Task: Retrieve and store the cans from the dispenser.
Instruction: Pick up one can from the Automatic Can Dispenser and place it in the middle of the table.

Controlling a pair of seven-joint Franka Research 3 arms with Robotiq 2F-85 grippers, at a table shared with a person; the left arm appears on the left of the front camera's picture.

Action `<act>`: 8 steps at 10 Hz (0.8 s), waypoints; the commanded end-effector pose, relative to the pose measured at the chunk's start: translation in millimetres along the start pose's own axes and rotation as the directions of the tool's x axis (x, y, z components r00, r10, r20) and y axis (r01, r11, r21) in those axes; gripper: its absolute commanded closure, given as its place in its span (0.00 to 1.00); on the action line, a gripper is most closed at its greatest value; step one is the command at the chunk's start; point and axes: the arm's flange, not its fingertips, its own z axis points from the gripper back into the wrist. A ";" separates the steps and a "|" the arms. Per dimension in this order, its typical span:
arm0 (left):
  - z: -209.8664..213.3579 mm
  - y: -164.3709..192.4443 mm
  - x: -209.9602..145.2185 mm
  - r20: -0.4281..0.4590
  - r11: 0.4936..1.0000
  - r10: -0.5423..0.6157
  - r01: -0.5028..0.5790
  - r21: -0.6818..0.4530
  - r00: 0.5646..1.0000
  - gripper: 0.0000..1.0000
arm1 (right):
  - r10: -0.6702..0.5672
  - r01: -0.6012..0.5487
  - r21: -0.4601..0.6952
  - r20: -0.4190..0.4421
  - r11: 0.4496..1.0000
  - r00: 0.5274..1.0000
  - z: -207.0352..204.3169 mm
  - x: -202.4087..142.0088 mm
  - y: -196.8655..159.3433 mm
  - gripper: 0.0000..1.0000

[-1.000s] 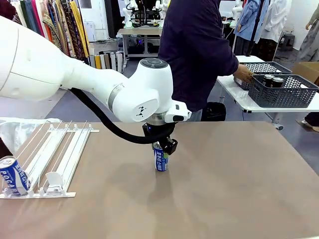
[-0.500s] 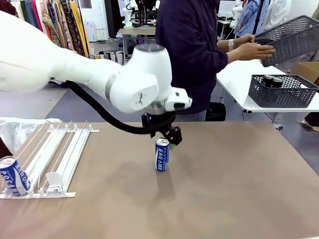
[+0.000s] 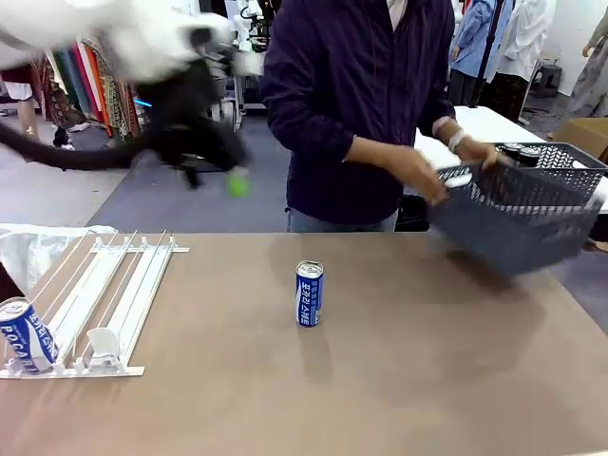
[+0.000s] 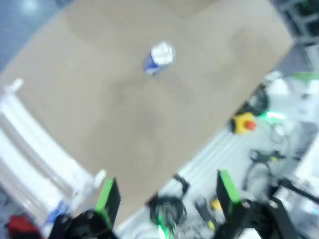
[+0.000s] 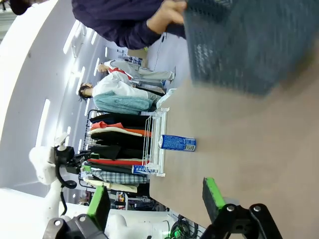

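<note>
Can (image 3: 309, 294) upright on table (image 3: 427, 380), long axis vertical, silver top skyward; left tool (image 4: 167, 194), right tool (image 5: 155, 199) both apart.

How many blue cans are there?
2. One blue-and-white drink can stands upright mid-table; the other blue-and-white can leans at the front of the white wire rack. The dark grey plastic basket could hide more.

Bright, even overhead room light gives the upright can (image 3: 309, 294) only a soft, pale shadow toward the near edge of the table (image 3: 427, 380). The left arm (image 3: 185, 114) is a motion-smeared streak, and the grey basket (image 3: 518, 214) is slightly blurred. The left wrist view is smeared throughout. The right wrist view is sharper, its edges bowed, with glaring ceiling strips (image 5: 45, 122).
</note>
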 end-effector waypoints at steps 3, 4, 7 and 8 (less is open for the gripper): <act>64.9 186.6 -163.0 0.071 0.856 0.244 -0.181 -0.485 0.967 0.00 | -0.002 0.002 0.004 -0.004 1.000 1.000 1.9 0.1 3.7 0.00; 59.3 209.7 -219.6 0.150 0.797 0.376 -0.236 -0.556 0.914 0.00 | -0.002 0.002 0.004 -0.004 1.000 1.000 1.9 0.1 3.7 0.00; 35.5 245.5 -332.2 0.201 0.663 0.600 -0.341 -0.667 0.775 0.00 | -0.002 0.002 0.004 -0.004 1.000 1.000 1.9 0.1 3.7 0.00; 34.0 251.5 -332.2 0.194 0.652 0.602 -0.337 -0.679 0.774 0.00 | -0.002 0.002 0.004 -0.004 1.000 1.000 1.9 0.1 3.7 0.00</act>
